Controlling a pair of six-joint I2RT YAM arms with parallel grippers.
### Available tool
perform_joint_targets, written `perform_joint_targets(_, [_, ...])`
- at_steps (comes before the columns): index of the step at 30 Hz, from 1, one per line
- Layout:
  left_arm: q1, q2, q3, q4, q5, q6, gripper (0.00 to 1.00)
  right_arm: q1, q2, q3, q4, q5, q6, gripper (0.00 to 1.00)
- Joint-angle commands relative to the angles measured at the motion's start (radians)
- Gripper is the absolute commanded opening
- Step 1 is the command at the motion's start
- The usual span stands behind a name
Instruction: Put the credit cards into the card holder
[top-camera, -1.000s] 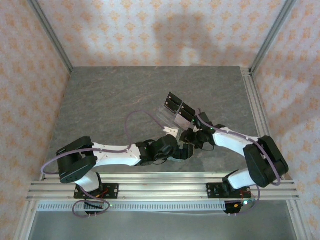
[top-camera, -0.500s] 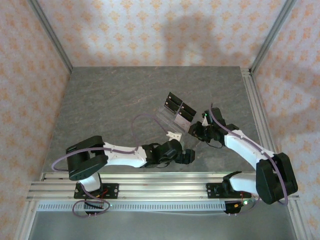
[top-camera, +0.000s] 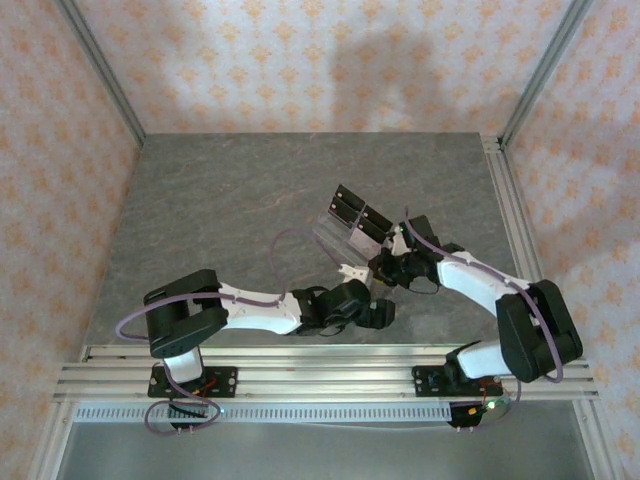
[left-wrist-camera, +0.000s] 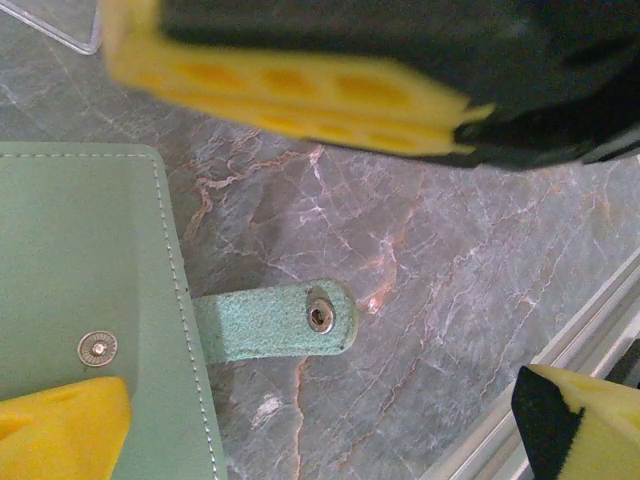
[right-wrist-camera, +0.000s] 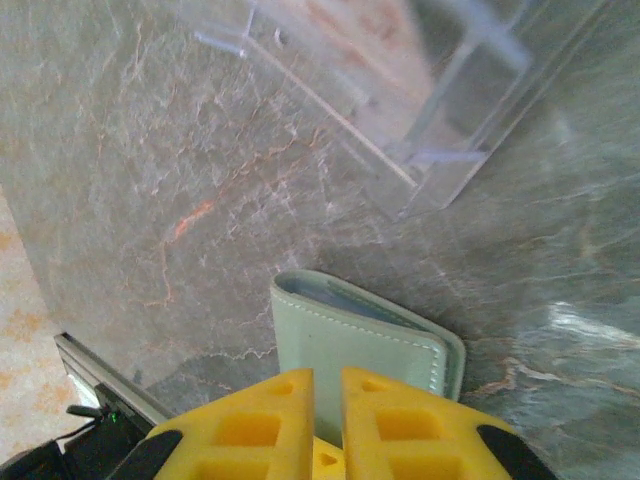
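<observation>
The card holder, a sage-green folded wallet, lies on the marble with its cover slightly ajar. Its snap tab sticks out flat beside the card holder. My right gripper hangs right over its near edge, its yellow fingers drawn together to a thin gap; whether they pinch the cover is hidden. My left gripper stands wide open across the tab, one finger over the wallet's corner. Black credit cards lean in the clear stand. Both grippers meet near the table's front.
The clear acrylic tiered stand sits just beyond the wallet, also mid-table in the top view. An aluminium rail runs along the table's near edge, close to my left gripper. Open marble lies to the left and back.
My right gripper's fingers have closed from partly open to nearly touching, and it shifted slightly toward the wallet. My left arm has reached further right and stayed open.
</observation>
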Motion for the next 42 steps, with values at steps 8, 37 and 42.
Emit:
perform_joint_targets(8, [-0.006,0.006,0.026,0.001,0.002,0.017,0.99,0.060,0.081,-0.070,0.117,0.008,0.042,0.11])
perform_joint_targets(37, [0.191,-0.190,0.062,-0.648,-0.069,0.322,1.00,0.061,0.134,-0.095,0.105,0.133,0.040,0.08])
perform_joint_targets(42, [0.180,-0.151,0.069,-0.616,-0.042,0.324,1.00,0.061,0.135,-0.094,0.095,0.138,0.034,0.08])
